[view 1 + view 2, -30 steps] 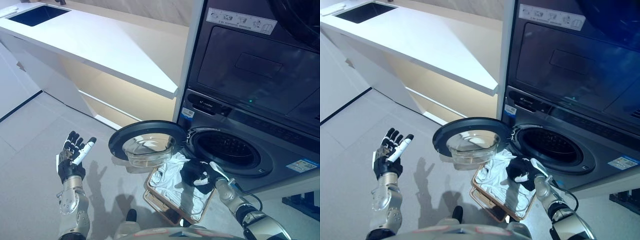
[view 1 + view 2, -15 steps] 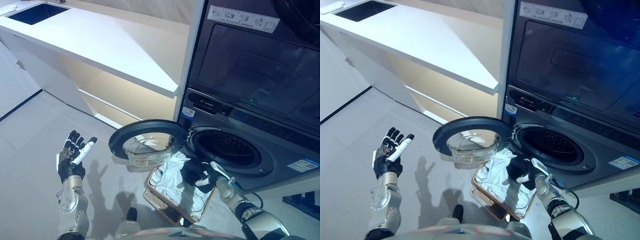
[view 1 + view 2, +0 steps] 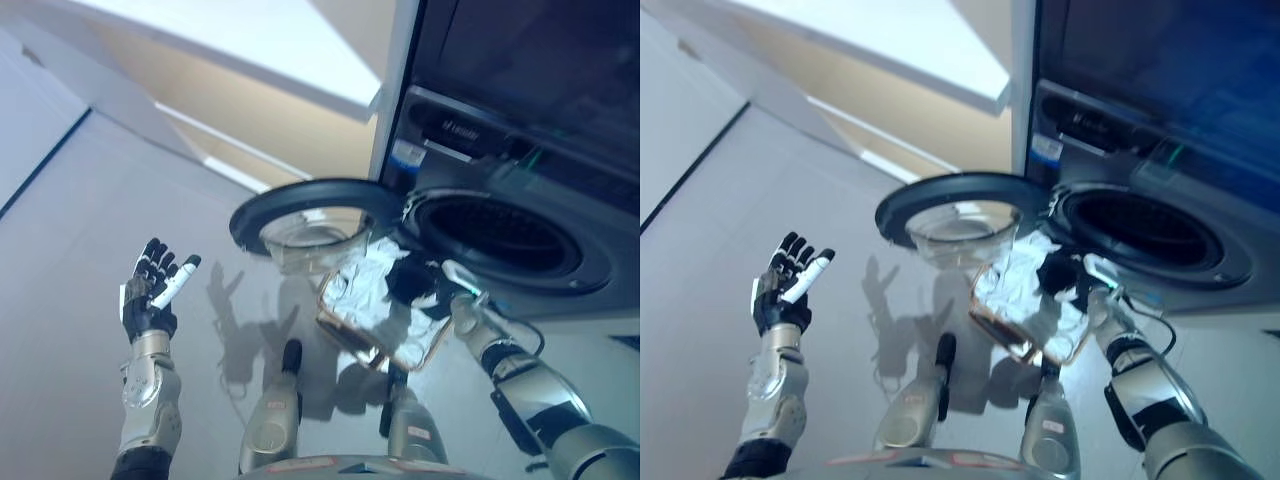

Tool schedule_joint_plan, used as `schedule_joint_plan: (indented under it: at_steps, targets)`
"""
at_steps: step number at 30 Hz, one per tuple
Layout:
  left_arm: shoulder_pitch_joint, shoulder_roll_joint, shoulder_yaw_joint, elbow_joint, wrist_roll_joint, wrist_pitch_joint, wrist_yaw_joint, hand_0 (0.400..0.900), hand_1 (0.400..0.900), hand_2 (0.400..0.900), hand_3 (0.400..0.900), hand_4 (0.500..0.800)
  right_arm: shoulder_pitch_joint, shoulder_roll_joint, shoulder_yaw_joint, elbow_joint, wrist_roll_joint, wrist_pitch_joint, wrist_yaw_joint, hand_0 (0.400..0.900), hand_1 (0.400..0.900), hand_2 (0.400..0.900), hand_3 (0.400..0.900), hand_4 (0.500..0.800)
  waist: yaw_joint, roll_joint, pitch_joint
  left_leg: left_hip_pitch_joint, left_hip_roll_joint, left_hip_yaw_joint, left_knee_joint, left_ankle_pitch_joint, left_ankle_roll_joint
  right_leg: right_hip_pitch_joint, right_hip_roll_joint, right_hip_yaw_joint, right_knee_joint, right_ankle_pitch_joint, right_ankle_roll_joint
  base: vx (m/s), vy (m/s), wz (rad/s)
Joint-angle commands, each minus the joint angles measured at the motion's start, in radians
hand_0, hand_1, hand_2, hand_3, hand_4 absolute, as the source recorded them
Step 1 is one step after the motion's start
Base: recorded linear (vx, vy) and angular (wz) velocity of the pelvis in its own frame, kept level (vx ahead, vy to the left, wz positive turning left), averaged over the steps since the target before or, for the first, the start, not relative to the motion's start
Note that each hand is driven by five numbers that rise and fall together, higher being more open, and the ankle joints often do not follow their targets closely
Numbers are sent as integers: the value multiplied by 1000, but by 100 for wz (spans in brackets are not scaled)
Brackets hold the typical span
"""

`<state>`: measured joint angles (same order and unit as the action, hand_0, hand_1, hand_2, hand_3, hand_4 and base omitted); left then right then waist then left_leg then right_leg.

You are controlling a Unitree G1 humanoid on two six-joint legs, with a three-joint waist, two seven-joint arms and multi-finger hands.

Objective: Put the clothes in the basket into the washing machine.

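Observation:
A brown-rimmed basket (image 3: 350, 341) stands on the floor before the washing machine, with white clothes (image 3: 364, 291) heaped in it. My right hand (image 3: 424, 286) lies low on the clothes at the basket's far right side, just below the dark drum opening (image 3: 500, 236). How it meets the cloth is hidden. The round washer door (image 3: 300, 203) hangs open to the left, with its glass bowl over the basket's far edge. At the left my left hand (image 3: 154, 291) is raised, open and empty, well apart from the basket.
A white counter (image 3: 250, 40) juts out at the upper left, beside the machine's left wall. A dark appliance front (image 3: 1160, 60) sits above the washer. Grey floor (image 3: 70, 230) spreads to the left of the basket.
The whole picture has shifted as the camera tipped down toward the floor. Both hands keep about the same places, the right one still on the clothes in the basket.

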<state>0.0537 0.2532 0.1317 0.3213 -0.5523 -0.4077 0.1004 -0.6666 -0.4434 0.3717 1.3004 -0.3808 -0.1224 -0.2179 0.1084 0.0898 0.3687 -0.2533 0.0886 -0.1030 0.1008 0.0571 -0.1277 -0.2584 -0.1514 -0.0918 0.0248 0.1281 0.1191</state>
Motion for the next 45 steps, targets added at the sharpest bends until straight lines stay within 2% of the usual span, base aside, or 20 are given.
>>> schedule_joint_plan:
  at_steps: [1, 9, 14, 21, 26, 33, 38, 39, 40, 41, 45]
  targets:
    - [8, 98, 37, -162, -35, -93, 0, 900, 900, 900, 900, 800, -95, -25, 55, 5, 13, -1, -57, 900, 900, 900, 900, 800, 0, -26, -5, -101, -40, -31, 53, -10, 70, -68, -43, 46, 158, -78, 20, -121, 25, -7]
    - [-17, 103, 13, -186, -60, -100, 15, 900, 900, 900, 900, 800, -255, -139, 86, 40, 18, 15, -85, 900, 900, 900, 900, 800, -3, 9, 86, -239, -57, -35, 86, 16, 69, -246, -43, 54, 249, -80, 13, -121, 9, 1]
    - [-36, 107, 8, -240, -72, -113, 27, 900, 900, 900, 900, 800, -356, -239, 134, 60, -5, 28, -109, 900, 900, 900, 900, 800, -1, 37, 142, -338, -69, -31, 105, 30, 65, -359, -49, 61, 288, -70, 15, -120, 8, 4]
    - [-40, 99, 9, -308, -63, -128, 58, 900, 900, 900, 900, 800, -437, -329, 157, 75, 16, 31, -137, 900, 900, 900, 900, 800, 8, 65, 151, -510, -90, -37, 178, 17, 67, -542, -55, 72, 391, -89, 15, -61, 1, 3]
    - [-47, 101, 3, -370, -36, -140, 90, 900, 900, 900, 900, 800, -468, -368, 152, 52, 88, 17, -161, 900, 900, 900, 900, 800, 10, 77, 151, -643, -103, -42, 246, 1, 70, -677, -58, 83, 484, -112, 14, -31, -10, 5]
    - [-49, 98, -15, -424, -27, -155, 124, 900, 900, 900, 900, 800, -485, -367, 136, 37, 158, 0, -178, 900, 900, 900, 900, 800, 13, 97, 151, -789, -120, -36, 342, -28, 76, -825, -69, 97, 590, -136, 15, -8, -2, 2]
    - [-51, 115, -16, -451, -19, -165, 152, 900, 900, 900, 900, 800, -501, -361, 147, 31, 173, -6, -185, 900, 900, 900, 900, 800, 21, 116, 151, -880, -131, -29, 405, -46, 78, -920, -70, 112, 662, -153, 11, 0, 0, 0]
    - [-52, 117, -16, -459, -19, -167, 155, 900, 900, 900, 900, 800, -502, -361, 147, 28, 173, -7, -187, 653, 653, 653, 653, 652, 22, 117, 151, -893, -131, -29, 417, -50, 79, -933, -71, 116, 672, -156, 10, 88, 12, 1]
    - [-46, 121, -22, -463, -18, -169, 157, 900, 900, 900, 900, 800, -501, -363, 155, 31, 170, -7, -189, 502, 502, 502, 502, 561, 22, 121, 151, -885, -137, -32, 438, -87, 77, -927, -74, 122, 695, -191, 15, 84, 3, 4]
    - [-46, 125, -22, -471, -15, -171, 158, 900, 900, 900, 900, 800, -507, -366, 163, 32, 164, -7, -192, 400, 400, 400, 400, 500, 21, 125, 151, -904, -141, -31, 455, -90, 77, -948, -73, 127, 715, -196, 13, 79, 7, 4]
    - [-36, 137, -20, -502, -3, -178, 169, 900, 900, 900, 900, 800, -509, -378, 173, 26, 145, -8, -203, 400, 400, 400, 400, 500, 23, 133, 151, -953, -142, -31, 489, -98, 74, -996, -75, 133, 753, -208, 11, -4, -1, 1]
